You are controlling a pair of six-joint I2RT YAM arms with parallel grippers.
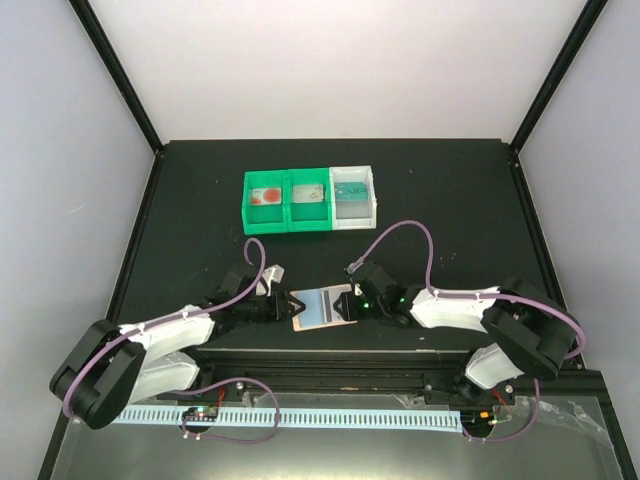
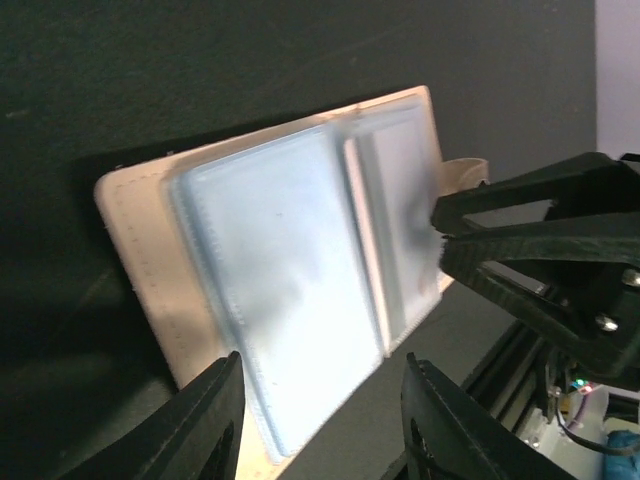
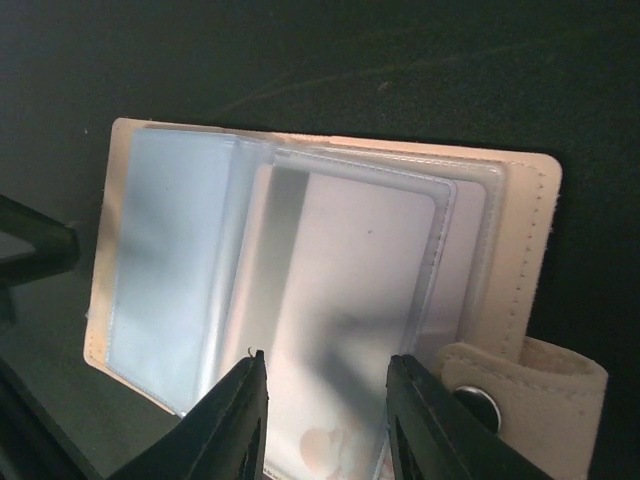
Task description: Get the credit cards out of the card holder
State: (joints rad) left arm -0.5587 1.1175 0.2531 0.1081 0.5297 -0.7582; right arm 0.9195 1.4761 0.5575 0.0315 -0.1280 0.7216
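Black left gripper (image 1: 289, 303): we see its jaws apart, straddling the left end of the holder (image 1: 322, 307), with a gap on one side, so no clamp. Holder sits open between both grippers, long axis left-right, clear sleeves up. One card (image 3: 350, 300) shows in the right sleeve, by the tab (image 3: 520, 385). Right gripper (image 1: 349, 303) is nearer it, jaws apart at the holder's right edge. We judge the card should slide out along that axis. Table (image 1: 470, 200) matte black; bins (image 1: 290, 226) well behind; pale walls.
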